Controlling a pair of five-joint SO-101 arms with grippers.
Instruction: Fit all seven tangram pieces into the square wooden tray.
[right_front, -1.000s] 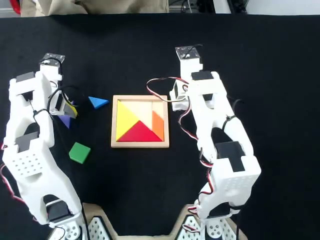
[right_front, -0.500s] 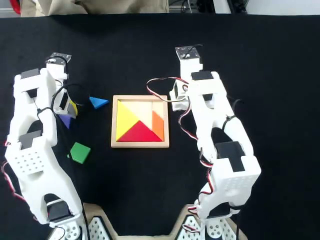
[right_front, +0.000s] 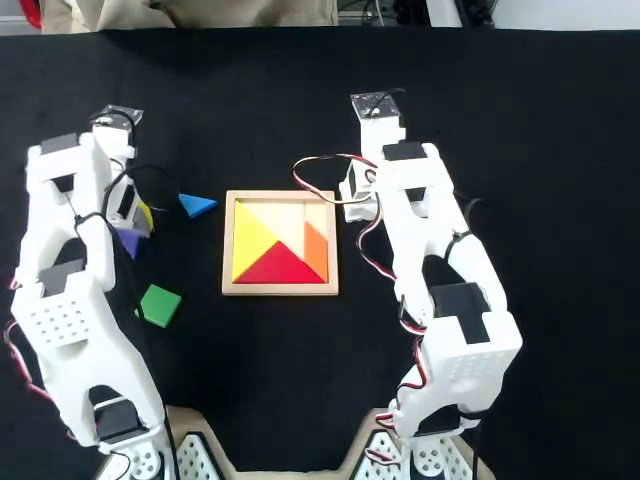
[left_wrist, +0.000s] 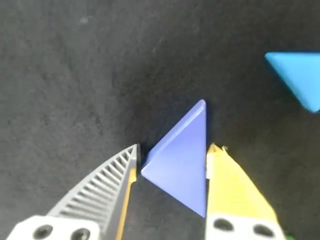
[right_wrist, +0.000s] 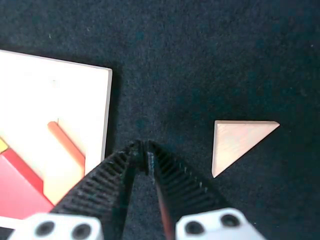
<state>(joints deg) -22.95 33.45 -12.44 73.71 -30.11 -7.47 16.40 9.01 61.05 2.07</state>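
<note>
While the square wooden tray (right_front: 280, 291) holds only yellow, red and orange pieces, the left gripper (left_wrist: 172, 150) has its jaws closed on the purple triangle (left_wrist: 182, 160), which lies on the table (right_front: 300, 100) apart from the tray. The step in hand is judged to be pick-up. The next move calls for lifting the triangle and turning it to fit the bare area. The right gripper (right_wrist: 145, 147) waits beside the tray, jaws together.

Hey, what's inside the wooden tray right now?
A yellow triangle, a red triangle and an orange piece lie in the tray. Its upper part looks pale; bare floor or a wood-coloured piece, I cannot tell. The floor beneath the pieces is covered.
</note>
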